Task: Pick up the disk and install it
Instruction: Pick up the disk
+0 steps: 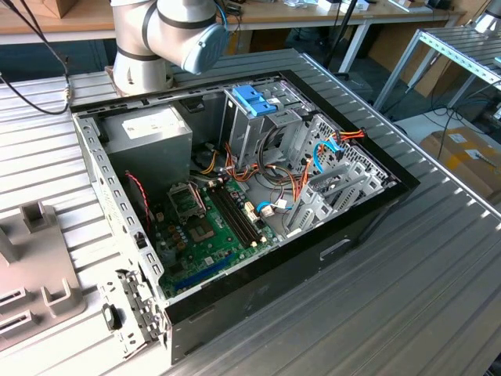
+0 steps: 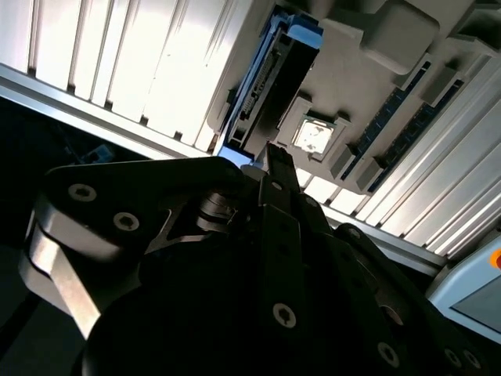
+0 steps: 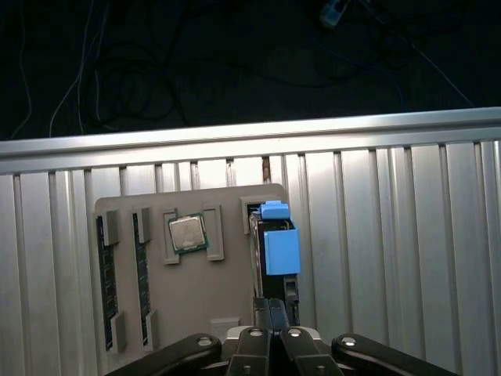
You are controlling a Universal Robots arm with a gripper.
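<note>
My gripper clenched, fingers pressed together on nothing, close to the blue-framed disk, disk standing on edge in the grey tray, processor chip alongside.

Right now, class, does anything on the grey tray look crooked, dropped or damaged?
Only the chip looks slightly crooked. The disk stands on edge in its slot in the grey tray; the two memory sticks sit squarely in theirs. The gripper hangs above the tray, holding nothing.

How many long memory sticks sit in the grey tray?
2. One memory stick lies along the tray's edge; the other beside it, toward the square chip. The pincer covers part of the tray, maybe hiding more.
</note>
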